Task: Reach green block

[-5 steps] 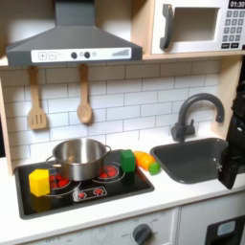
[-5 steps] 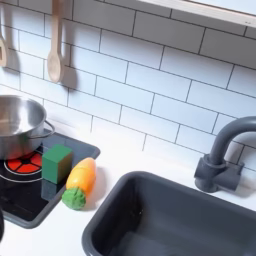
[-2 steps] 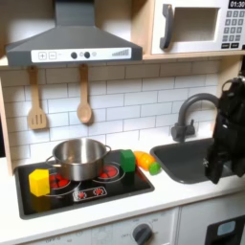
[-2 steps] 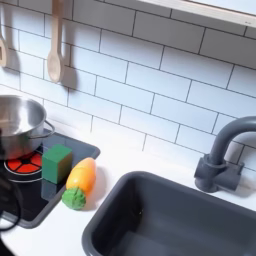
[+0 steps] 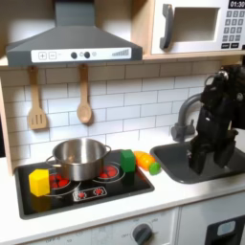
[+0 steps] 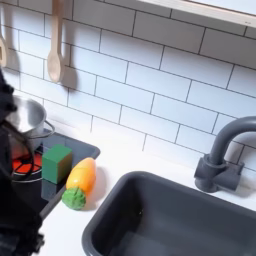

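Note:
The green block [image 5: 126, 160] stands on the right end of the black stovetop [image 5: 96, 191], between the steel pot [image 5: 79, 156] and an orange carrot toy [image 5: 146, 162]. In the second exterior view the green block [image 6: 57, 163] sits just left of the carrot toy [image 6: 80, 182]. My dark arm hangs over the sink [image 5: 182, 151], with the gripper [image 5: 204, 165] pointing down well to the right of the block in the first exterior view. Blur hides how its fingers stand. A dark blurred part of the arm [image 6: 15, 185] covers the second exterior view's left edge, in front of the stove.
A yellow cube [image 5: 39, 182] rests on the stove's left end. A grey faucet [image 5: 188, 110] curves up behind the sink. Two wooden utensils [image 5: 84, 105] hang on the tiled wall under the hood. In the second exterior view the sink basin [image 6: 170, 215] fills the lower right.
The arm has swung in from the first exterior view's right edge to over the sink, closer to the block. A dark arm shape has come into the second exterior view's left side.

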Robot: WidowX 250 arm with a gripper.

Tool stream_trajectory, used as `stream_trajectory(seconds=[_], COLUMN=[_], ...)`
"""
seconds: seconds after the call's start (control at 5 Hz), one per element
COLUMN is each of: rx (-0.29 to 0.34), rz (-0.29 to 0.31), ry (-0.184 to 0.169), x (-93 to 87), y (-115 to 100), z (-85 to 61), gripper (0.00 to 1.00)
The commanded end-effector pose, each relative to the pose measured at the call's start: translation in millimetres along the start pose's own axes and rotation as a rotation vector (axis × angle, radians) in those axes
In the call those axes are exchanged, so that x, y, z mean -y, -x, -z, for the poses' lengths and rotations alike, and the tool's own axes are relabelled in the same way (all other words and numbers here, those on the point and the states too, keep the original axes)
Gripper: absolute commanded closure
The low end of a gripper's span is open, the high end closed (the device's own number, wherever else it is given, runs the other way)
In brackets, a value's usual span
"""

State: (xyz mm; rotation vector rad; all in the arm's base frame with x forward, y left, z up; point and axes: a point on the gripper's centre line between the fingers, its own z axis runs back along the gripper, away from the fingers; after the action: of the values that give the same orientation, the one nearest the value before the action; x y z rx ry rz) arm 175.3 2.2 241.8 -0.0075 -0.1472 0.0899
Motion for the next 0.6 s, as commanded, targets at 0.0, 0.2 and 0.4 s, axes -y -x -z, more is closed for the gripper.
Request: stream_trajectory(seconds=[0.0, 0.2, 0.4], rx=[0.017, 0.03, 0.035], rz=[-0.03, -0.044, -0.058], ry=[-0.016, -0.021, -0.024], x=[-9.3, -13.5, -17.7], y=[-31, -46, -59], z=[4.3, 7.2, 9.7], gripper=[0.0, 0.0, 0.0])
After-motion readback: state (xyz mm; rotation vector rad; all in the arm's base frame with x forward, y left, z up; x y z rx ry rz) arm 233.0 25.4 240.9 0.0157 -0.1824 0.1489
